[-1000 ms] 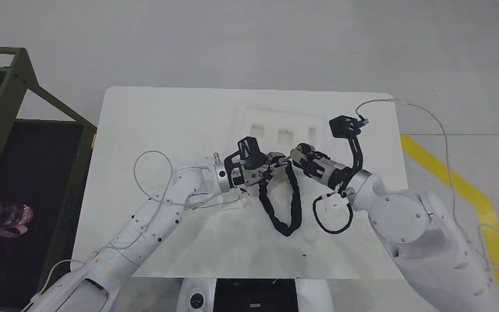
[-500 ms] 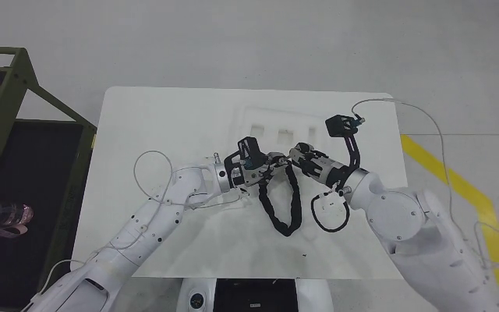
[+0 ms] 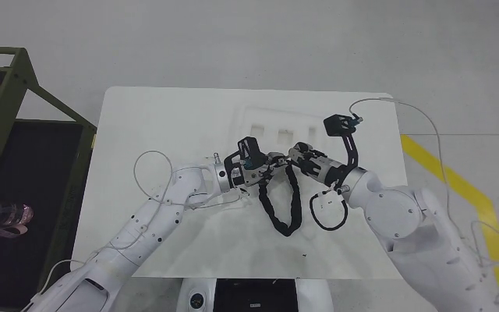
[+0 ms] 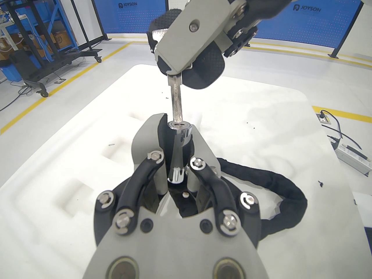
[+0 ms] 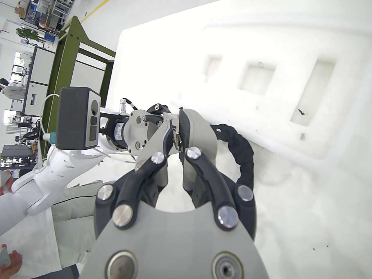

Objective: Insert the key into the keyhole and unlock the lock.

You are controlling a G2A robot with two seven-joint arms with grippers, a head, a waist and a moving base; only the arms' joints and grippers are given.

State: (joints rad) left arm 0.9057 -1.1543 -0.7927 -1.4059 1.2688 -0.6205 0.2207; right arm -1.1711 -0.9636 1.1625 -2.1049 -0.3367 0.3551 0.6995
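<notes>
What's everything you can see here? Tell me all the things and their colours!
lock: one, silver, clamped in the left gripper
key: one, silver, held by the right gripper, tip at the lock's keyhole
chain: one, black, looping from the lock over the table
foam tray: one, white, with recesses, on the table
table: one, white, centre
frame: one, green, beside the table
left gripper: one, grey-black, holding the lock
right gripper: one, grey-black, holding the key
</notes>
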